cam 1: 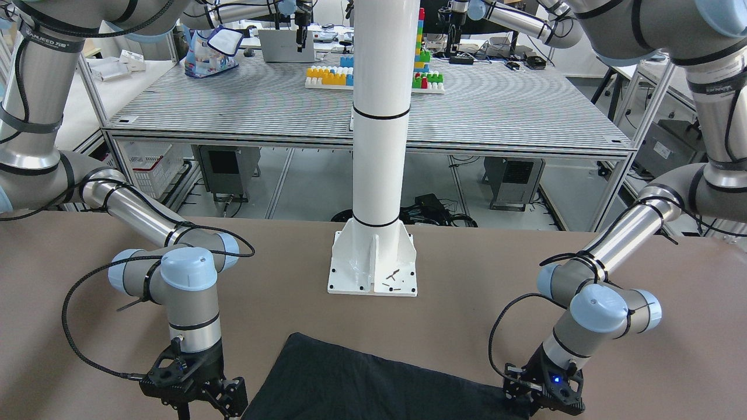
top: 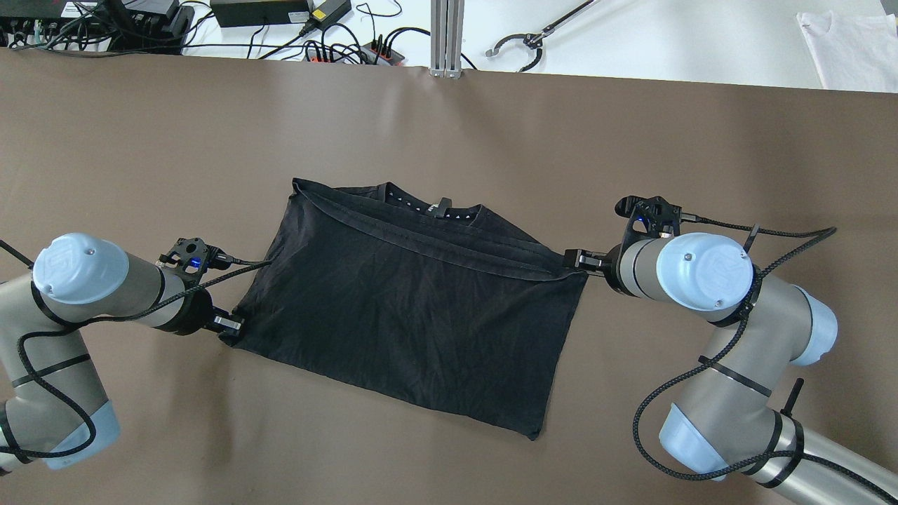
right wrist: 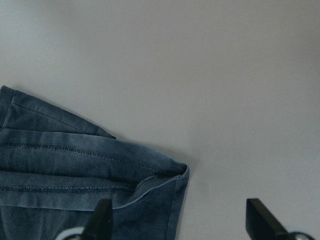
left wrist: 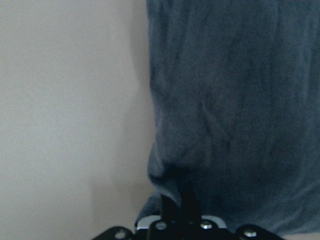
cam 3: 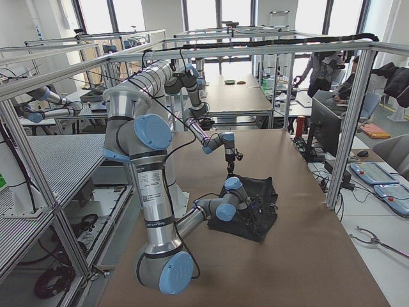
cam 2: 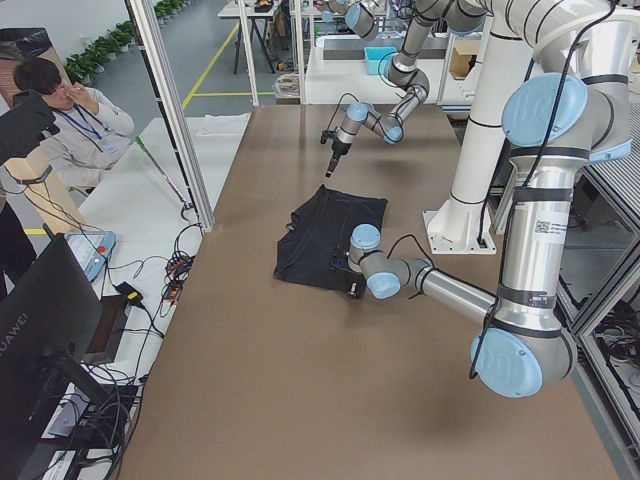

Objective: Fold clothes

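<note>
Fabric of the black T-shirt (top: 407, 308) is bunching in my left gripper (top: 230, 325), which is closing on the garment's left-hand corner with both fingers still slightly apart. My right gripper (top: 577, 259) is hovering at the right-hand corner with its fingers spread wide, gripping nothing; the hemmed corner is lying just ahead of the gap between them. The T-shirt is lying folded and mostly flat in the middle of the brown table (top: 449, 126), its collar edge pointing away from my base.
</note>
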